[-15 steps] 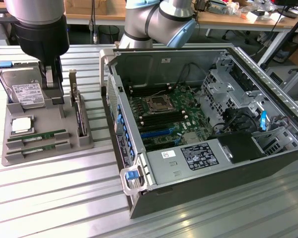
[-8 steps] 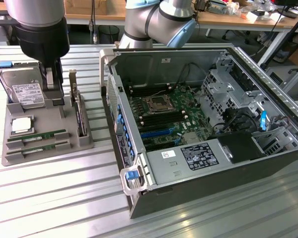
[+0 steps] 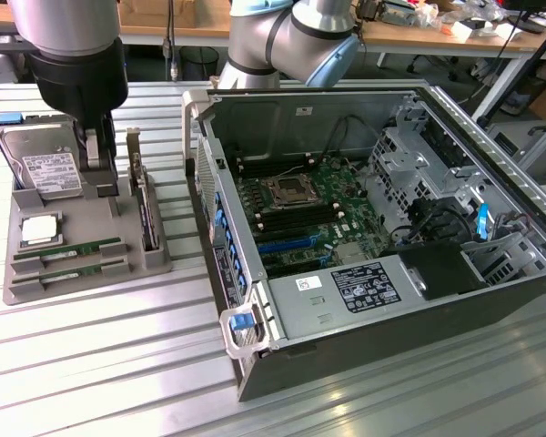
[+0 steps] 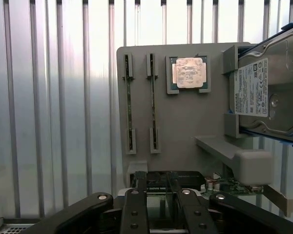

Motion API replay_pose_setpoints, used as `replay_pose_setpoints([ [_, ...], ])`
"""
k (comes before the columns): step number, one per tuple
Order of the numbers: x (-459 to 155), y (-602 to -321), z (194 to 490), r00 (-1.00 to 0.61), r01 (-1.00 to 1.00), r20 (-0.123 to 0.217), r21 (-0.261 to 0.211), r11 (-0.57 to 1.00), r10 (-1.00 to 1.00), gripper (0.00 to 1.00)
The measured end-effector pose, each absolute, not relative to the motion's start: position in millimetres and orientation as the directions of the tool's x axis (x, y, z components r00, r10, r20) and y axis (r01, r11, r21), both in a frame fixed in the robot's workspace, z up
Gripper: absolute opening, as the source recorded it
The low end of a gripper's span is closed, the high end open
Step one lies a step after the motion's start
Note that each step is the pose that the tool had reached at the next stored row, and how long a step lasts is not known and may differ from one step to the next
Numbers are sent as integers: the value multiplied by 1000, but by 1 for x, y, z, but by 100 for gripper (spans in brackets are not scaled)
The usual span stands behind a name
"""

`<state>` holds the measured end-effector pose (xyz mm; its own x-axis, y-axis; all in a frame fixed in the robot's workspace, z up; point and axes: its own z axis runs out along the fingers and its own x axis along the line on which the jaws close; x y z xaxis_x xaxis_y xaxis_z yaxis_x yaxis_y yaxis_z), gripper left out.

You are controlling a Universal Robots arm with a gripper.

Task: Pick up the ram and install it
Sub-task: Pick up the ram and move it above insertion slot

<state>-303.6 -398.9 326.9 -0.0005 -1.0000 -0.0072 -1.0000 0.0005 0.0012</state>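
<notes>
I have the arm [image 3: 287, 41] reaching across, wrist [image 3: 73, 64] pointing straight down, and the gripper [image 3: 101, 182] low, its fingers [image 4: 135, 209] parted by a narrow gap.

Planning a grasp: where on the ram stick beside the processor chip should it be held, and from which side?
Take the ram by its upper long edge at mid-length, pinching the two flat faces, coming straight down from above. It stands on edge in the grey tray with both ends seated in slot blocks, leaving the middle span free.
</notes>
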Motion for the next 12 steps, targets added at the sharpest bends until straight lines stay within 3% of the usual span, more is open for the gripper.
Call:
replay_pose_setpoints([
  [12, -304, -399, 320, -1, -1000, -7, 1, 1, -1000, 30],
])
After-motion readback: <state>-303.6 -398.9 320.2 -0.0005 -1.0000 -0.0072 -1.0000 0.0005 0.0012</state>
